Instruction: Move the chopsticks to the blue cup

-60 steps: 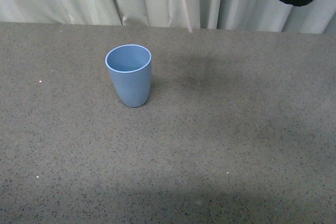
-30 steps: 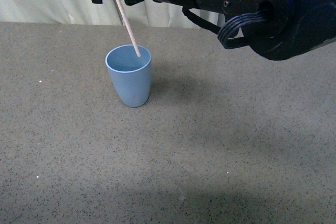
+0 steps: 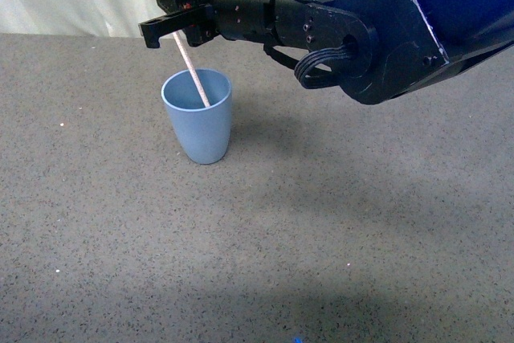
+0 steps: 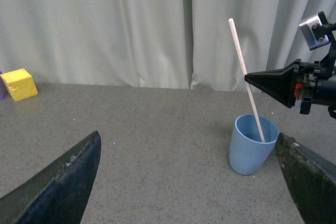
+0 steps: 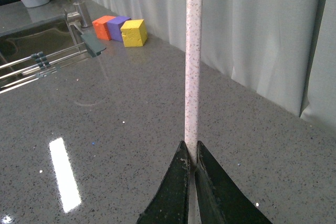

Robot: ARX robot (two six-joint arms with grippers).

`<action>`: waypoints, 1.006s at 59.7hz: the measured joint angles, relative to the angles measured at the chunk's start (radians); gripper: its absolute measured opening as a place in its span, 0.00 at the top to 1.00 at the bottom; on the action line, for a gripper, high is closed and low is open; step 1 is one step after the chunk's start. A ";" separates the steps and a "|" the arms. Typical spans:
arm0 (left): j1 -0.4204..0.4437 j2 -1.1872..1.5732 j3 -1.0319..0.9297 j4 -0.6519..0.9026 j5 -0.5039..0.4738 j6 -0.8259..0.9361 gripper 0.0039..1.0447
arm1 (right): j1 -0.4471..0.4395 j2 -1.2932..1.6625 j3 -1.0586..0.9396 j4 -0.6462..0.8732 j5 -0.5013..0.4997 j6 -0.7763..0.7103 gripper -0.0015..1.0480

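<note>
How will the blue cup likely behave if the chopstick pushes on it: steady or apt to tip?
The blue cup probably tips easily: it tapers to a narrow base. The chopstick, reaching far above its rim, would likely lever it over.

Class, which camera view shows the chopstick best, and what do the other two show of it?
The left wrist view: the chopstick shows whole, from its top down into the blue cup. The front view cuts off its top. The right wrist view shows a long stretch held in the jaws of the right gripper.
</note>
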 joint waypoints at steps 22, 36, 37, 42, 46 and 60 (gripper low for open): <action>0.000 0.000 0.000 0.000 0.000 0.000 0.06 | -0.002 0.014 -0.005 -0.040 0.009 -0.022 0.99; 0.000 0.000 0.000 0.000 0.000 0.000 0.06 | -0.006 0.014 -0.010 -0.051 0.020 -0.028 0.86; 0.000 0.000 0.000 0.000 0.000 0.000 0.06 | -0.006 0.014 -0.011 -0.052 0.021 -0.028 0.85; 0.000 0.000 0.000 0.000 0.000 0.000 0.06 | -0.009 0.014 -0.023 -0.048 0.024 -0.027 0.71; 0.000 0.000 0.000 0.000 0.000 0.000 0.06 | -0.011 0.013 -0.032 -0.039 0.035 -0.022 0.61; 0.000 0.000 0.000 0.000 0.000 0.000 0.06 | -0.022 -0.030 -0.075 -0.014 0.108 -0.030 0.24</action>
